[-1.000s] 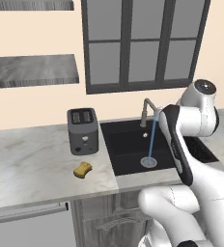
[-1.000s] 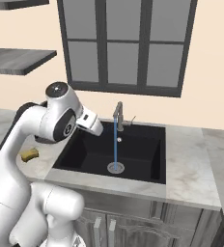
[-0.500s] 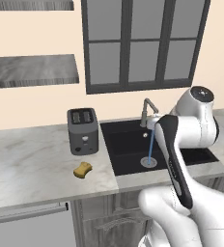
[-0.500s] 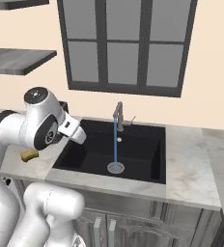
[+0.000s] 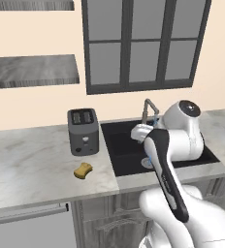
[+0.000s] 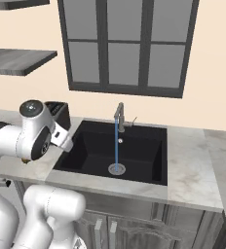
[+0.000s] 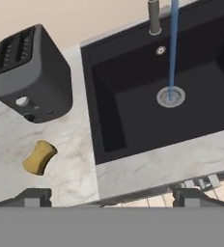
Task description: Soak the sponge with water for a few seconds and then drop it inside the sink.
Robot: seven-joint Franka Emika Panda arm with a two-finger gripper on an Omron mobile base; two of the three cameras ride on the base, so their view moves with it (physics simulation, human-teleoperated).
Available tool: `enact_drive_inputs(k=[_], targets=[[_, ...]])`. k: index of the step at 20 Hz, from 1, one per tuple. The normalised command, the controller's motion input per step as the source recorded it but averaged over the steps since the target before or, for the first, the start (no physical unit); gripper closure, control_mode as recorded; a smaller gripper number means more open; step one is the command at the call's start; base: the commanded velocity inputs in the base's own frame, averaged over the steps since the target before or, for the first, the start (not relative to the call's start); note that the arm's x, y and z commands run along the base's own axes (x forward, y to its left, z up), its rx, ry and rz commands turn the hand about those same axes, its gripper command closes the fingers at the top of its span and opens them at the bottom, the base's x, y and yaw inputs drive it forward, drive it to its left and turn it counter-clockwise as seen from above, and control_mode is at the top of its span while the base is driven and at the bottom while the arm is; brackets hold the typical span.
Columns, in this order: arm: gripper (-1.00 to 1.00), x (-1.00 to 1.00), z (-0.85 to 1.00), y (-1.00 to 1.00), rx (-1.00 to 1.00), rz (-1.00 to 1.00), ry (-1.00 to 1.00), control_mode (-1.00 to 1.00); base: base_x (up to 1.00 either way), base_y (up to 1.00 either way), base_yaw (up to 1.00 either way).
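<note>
Gripper (image 7: 112,197) spread wide, holding nothing; its two dark finger tips stand far apart at the bottom of the hand view, high over the near counter edge

Sponge (image 7: 39,157) lies loose on the counter (image 5: 32,169), left of the sink (image 7: 133,103) and just in front of the toaster (image 5: 83,131), apart from both; in the left base view it sits at (image 5: 83,170), well clear of the hand

Water (image 7: 172,48) already runs: thin blue stream from the faucet (image 6: 119,115) straight down onto the round drain (image 6: 117,168)

Progress, as judged: tap is on, nothing else done. Sponge not yet picked up, not wetted, not in the basin. Left: reach down and left to the sponge, grasp, carry under the stream, hold, release over the sink

Surface: pale marbled stone counter, black matte basin set in it, grey cabinet fronts below

Room: cream wall, dark-framed window (image 6: 127,44) behind the faucet, grey shelves (image 5: 32,70) up on the left
</note>
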Motion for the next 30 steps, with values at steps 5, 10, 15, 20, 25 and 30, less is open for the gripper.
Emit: enact_drive_inputs(k=[5,10,15,20,25,30], targets=[[-1.0,0.32,-0.02,0.67,-0.01,0.03,0.15,-1.0,0.0,0.0,0.0],[-1.0,0.16,0.0,0.69,-0.12,0.0,0.25,-1.0,0.0,0.0,0.0],[-1.0,0.15,-0.01,0.51,-0.09,0.0,0.23,-1.0,0.0,0.0,0.0],[-1.0,0.07,-0.24,0.2,-0.02,0.0,0.11,-1.0,0.0,0.0,0.0],[-1.0,0.1,-0.58,0.15,0.0,0.0,0.11,-1.0,0.0,0.0,0.0],[-1.0,0.1,-0.74,0.11,0.01,0.0,0.02,-1.0,0.0,0.0,0.0]])
